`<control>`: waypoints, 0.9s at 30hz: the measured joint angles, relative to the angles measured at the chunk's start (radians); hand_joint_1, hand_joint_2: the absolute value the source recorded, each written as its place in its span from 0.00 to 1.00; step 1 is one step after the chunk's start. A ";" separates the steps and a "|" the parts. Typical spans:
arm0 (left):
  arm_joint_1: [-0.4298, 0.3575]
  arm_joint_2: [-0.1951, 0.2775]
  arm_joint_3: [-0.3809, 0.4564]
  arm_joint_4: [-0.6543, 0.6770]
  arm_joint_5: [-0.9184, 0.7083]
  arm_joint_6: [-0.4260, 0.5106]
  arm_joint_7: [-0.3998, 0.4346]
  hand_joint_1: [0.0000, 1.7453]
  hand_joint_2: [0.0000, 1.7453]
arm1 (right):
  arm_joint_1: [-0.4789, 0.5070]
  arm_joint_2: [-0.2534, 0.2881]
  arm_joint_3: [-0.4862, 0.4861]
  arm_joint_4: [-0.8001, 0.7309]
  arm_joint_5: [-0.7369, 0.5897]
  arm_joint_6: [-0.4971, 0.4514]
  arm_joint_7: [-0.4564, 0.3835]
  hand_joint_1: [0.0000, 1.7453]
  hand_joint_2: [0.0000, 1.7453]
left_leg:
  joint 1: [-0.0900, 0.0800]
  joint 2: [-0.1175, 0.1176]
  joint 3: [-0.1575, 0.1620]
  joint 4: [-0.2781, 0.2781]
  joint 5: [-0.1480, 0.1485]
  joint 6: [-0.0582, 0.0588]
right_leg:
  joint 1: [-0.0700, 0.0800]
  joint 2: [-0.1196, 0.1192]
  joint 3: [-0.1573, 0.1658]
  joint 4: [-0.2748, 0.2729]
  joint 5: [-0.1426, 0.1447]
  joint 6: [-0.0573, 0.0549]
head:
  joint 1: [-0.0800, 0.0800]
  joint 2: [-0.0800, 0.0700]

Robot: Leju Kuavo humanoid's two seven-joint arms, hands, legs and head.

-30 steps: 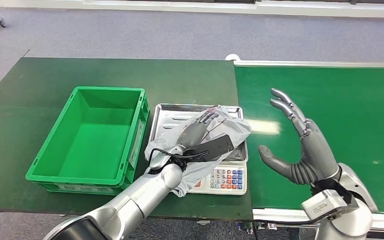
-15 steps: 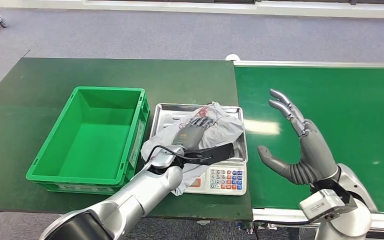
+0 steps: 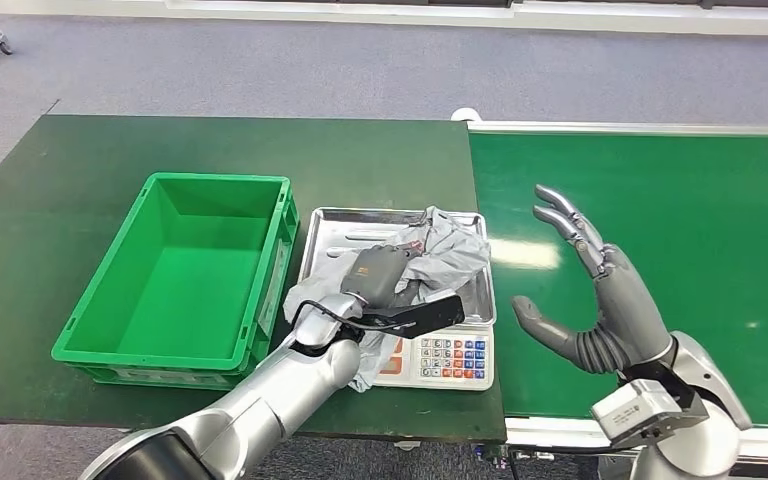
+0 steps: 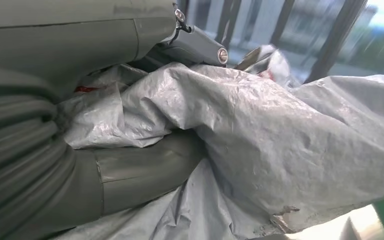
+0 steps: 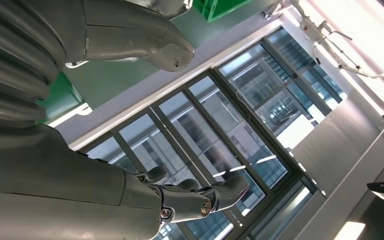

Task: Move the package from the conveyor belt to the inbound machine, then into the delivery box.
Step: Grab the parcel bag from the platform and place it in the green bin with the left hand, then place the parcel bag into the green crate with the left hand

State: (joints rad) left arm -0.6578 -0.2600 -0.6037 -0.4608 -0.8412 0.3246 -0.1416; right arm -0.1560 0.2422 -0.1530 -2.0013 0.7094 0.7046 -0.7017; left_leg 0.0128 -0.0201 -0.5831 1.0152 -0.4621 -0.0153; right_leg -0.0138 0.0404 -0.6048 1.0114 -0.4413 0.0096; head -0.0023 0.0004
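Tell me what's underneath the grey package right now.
The grey package lies on the scale's steel tray, with the left hand gripping it. The keypad shows in front; the tray's middle is covered.

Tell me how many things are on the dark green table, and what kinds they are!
Green plastic crates: 1
Weighing scales with a metal tray and keypad: 1
Grey plastic packages, lying on the scale and gripped by the left hand: 1
Total: 3
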 joint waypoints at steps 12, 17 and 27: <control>0.150 0.015 0.249 -0.396 0.017 0.375 -0.463 1.00 1.00 | 0.033 0.000 0.000 -0.027 -0.013 0.000 0.000 0.00 1.00 | 0.000 0.001 0.000 0.000 0.000 0.000 | 0.000 0.001 -0.001 0.000 0.000 0.000 | 0.000 0.000; 0.206 0.003 0.480 -0.616 -0.167 0.376 -0.552 1.00 1.00 | 0.052 -0.001 0.000 -0.046 -0.021 0.000 0.000 0.00 1.00 | 0.000 0.002 0.000 0.000 0.000 0.000 | 0.000 0.002 -0.001 0.000 0.000 0.000 | 0.000 0.000; 0.168 0.072 0.805 -0.626 -0.650 0.370 -0.143 1.00 1.00 | 0.076 -0.010 -0.003 -0.083 -0.019 0.000 0.000 0.00 1.00 | 0.000 0.003 0.000 0.000 0.001 -0.001 | 0.001 0.003 -0.002 0.000 0.001 -0.002 | 0.000 0.000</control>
State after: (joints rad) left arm -0.4893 -0.1878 0.2013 -1.0863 -1.4915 0.6951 -0.2847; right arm -0.0797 0.2326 -0.1558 -2.0846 0.6901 0.7046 -0.7017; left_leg 0.0132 -0.0175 -0.5829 1.0148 -0.4614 -0.0163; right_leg -0.0126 0.0435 -0.6063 1.0114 -0.4406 0.0081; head -0.0024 0.0004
